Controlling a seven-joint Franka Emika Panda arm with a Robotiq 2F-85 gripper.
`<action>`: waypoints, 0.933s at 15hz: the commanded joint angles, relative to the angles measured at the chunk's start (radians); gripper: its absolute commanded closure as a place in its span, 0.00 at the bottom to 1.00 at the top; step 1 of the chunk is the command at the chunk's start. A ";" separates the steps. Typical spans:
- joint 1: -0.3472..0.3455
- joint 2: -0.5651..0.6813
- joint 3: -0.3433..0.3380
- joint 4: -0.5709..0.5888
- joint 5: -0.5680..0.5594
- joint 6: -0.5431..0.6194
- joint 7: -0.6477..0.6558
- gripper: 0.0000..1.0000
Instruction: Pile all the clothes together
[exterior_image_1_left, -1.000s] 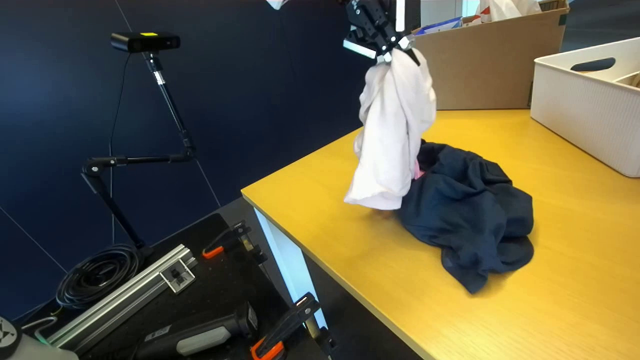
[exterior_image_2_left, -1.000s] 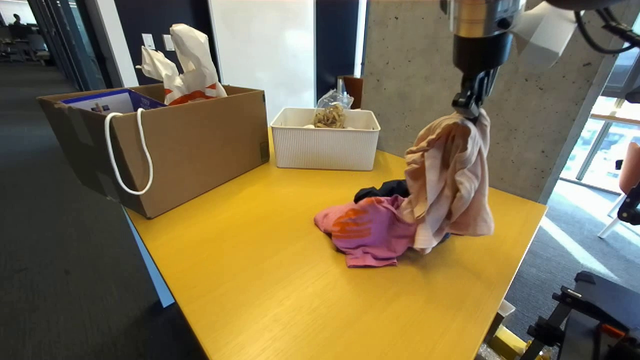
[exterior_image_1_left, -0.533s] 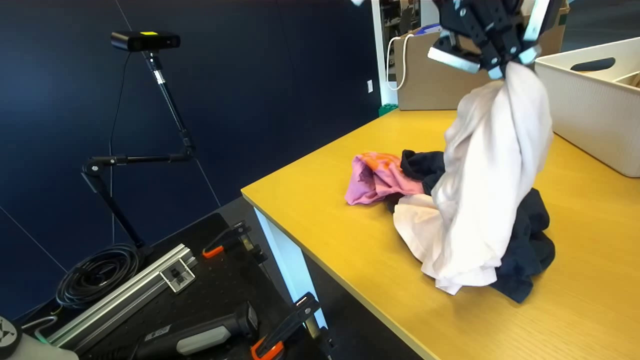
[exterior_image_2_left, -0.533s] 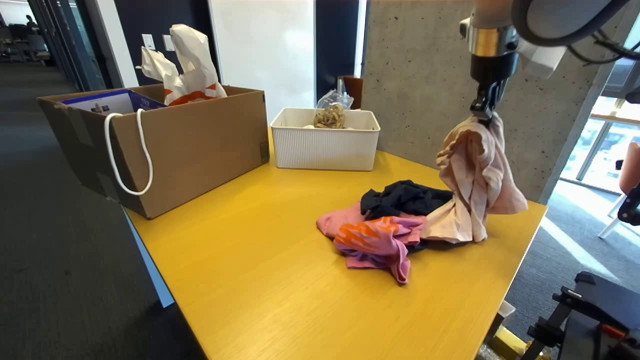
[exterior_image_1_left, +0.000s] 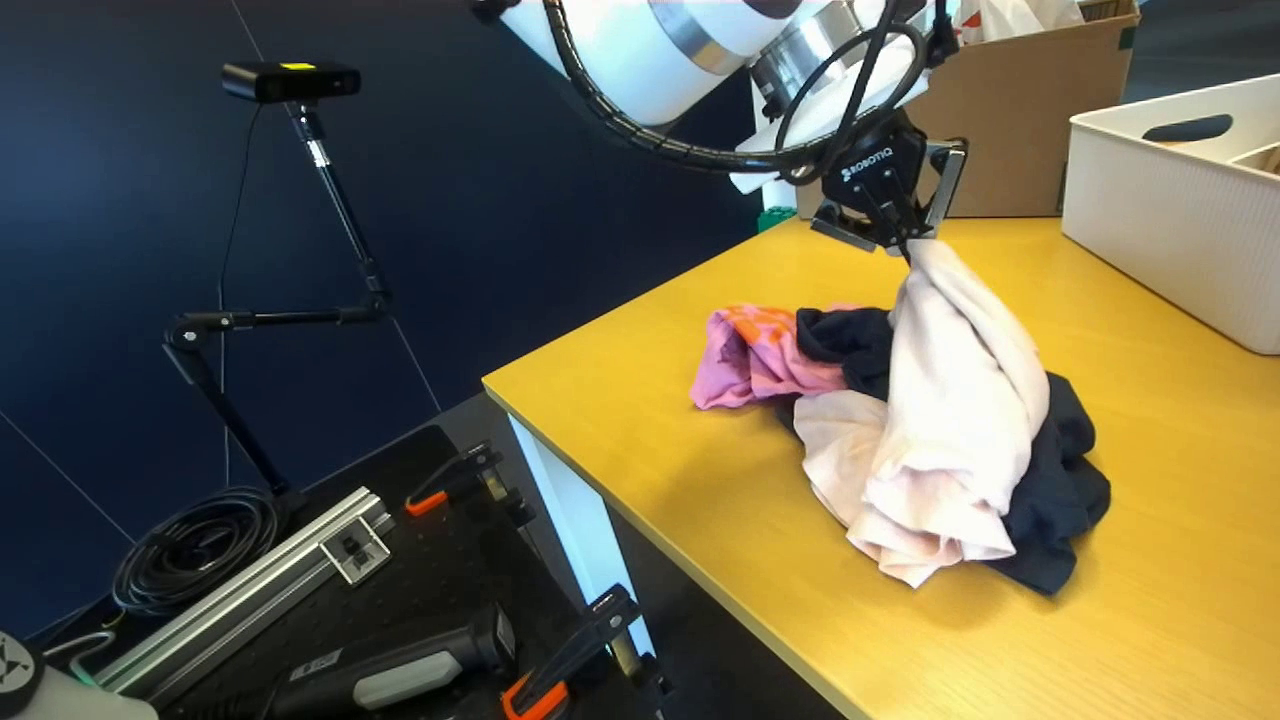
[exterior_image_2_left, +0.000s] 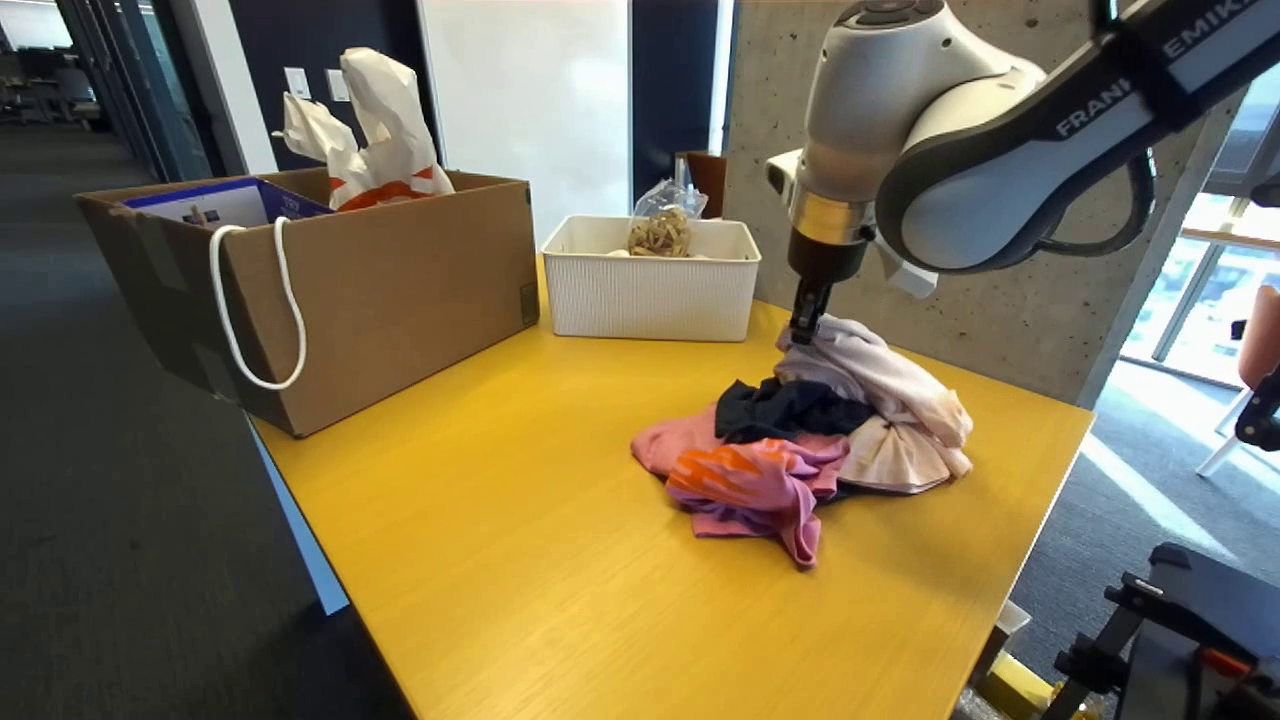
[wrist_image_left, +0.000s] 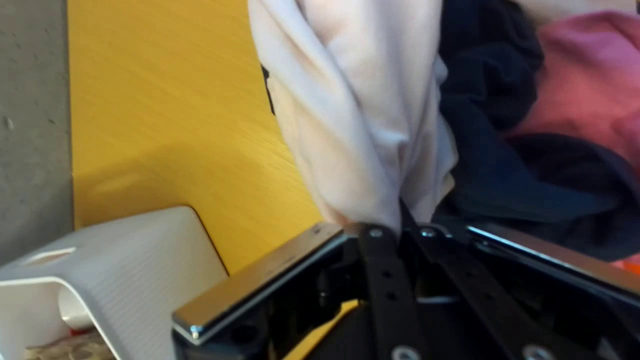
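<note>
Pink cloth and, behind it, dark cloth lie bunched toward the wall-side edge of the desk; beyond, the gripper, grip partly hidden from here, pinches pale cloth, apparently to stack it with them; lowering, then release, should follow.

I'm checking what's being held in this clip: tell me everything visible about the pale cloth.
The pale cloth looks like soft, plain fabric, whitish to peach, deeply creased. The gripper pinches its upper end, bunching it narrow; from there it slopes down, widening into loose folds with a ruffled lower edge. It lies across part of the dark cloth, and its lower edge seems to rest on the table. What garment it is, I can't tell.
</note>
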 joint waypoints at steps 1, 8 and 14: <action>-0.052 0.060 0.081 0.039 0.136 0.087 -0.210 0.99; -0.085 0.176 0.197 0.030 0.281 0.051 -0.479 0.99; -0.001 0.063 0.130 -0.090 0.242 0.087 -0.369 0.41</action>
